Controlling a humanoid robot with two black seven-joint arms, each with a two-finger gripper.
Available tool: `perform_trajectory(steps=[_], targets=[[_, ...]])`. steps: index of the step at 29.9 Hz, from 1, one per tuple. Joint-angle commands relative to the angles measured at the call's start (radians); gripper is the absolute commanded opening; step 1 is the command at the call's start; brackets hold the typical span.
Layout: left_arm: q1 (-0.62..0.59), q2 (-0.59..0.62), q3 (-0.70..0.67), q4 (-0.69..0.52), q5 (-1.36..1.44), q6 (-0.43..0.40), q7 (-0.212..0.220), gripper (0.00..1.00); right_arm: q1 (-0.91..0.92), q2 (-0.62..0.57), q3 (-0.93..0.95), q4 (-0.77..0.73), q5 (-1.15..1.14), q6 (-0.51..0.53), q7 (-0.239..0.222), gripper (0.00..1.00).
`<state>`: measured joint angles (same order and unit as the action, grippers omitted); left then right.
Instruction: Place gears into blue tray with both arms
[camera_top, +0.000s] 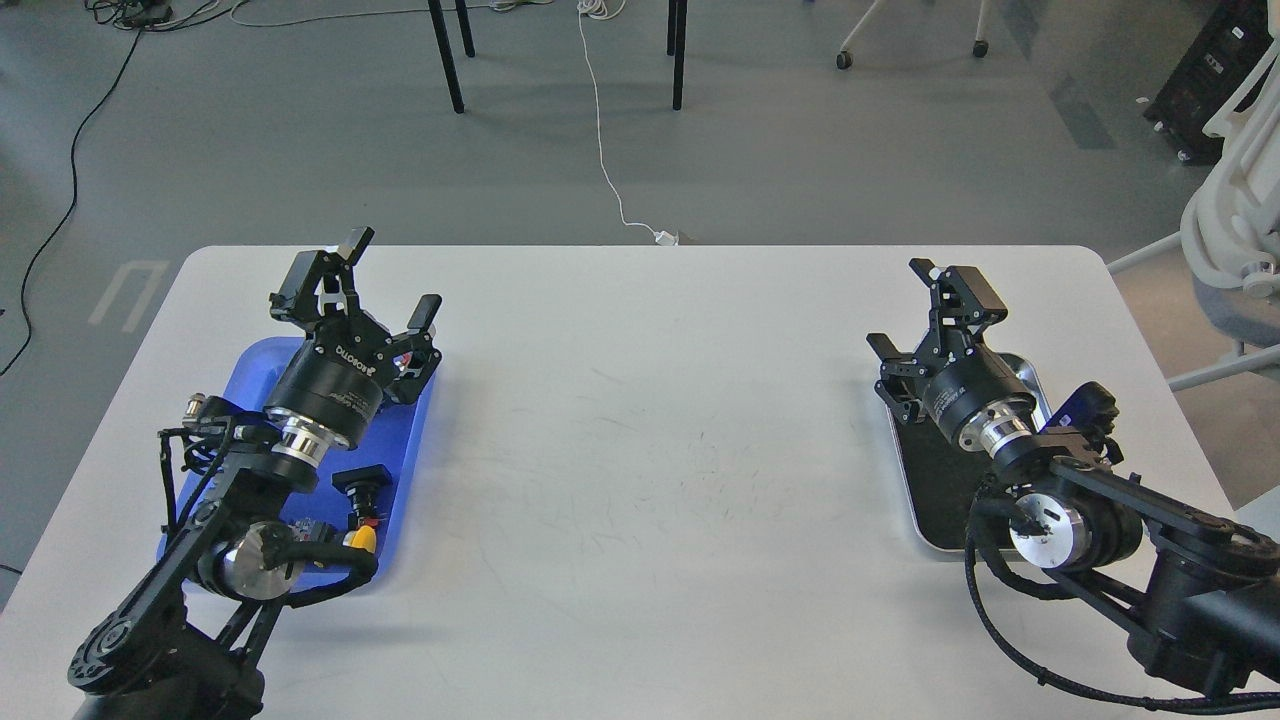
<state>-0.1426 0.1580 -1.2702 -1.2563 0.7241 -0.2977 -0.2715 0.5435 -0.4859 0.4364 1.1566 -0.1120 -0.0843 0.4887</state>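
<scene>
The blue tray (248, 368) lies on the left side of the white table, largely covered by my left arm. My left gripper (392, 278) hovers over the tray's far end, open, with nothing between its fingers. On the right, my right gripper (918, 312) is also open and empty, raised above the far left corner of a steel tray. I cannot make out any gears; any in either tray are hidden by the arms or lost against the black tray bottom.
The steel tray (925, 490) with a black bottom sits under my right arm. In the blue tray's near end lie a black push-button switch (362, 484) and a yellow-capped one (363, 540). The white table (660, 450) stretches between the trays. Beyond it are chair legs and cables.
</scene>
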Motion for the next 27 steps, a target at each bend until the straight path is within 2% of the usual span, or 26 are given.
perform_trajectory(steps=[1,9,16,27], targets=[[0.000,0.000,0.000,0.000,0.000,0.000,0.000,0.98,0.001,0.003,0.001,0.000,0.000,0.000,0.000,0.99],[-0.002,0.014,0.000,0.012,-0.003,-0.012,0.002,0.98,0.001,0.003,0.001,0.000,-0.002,0.000,0.000,0.99],[-0.005,0.047,0.000,0.017,-0.008,-0.067,-0.006,0.98,0.001,0.003,0.001,0.000,-0.002,0.000,0.000,0.99],[-0.015,0.054,0.002,0.024,-0.006,-0.060,-0.006,0.98,0.001,0.006,-0.001,0.000,-0.002,0.000,0.000,0.99]])
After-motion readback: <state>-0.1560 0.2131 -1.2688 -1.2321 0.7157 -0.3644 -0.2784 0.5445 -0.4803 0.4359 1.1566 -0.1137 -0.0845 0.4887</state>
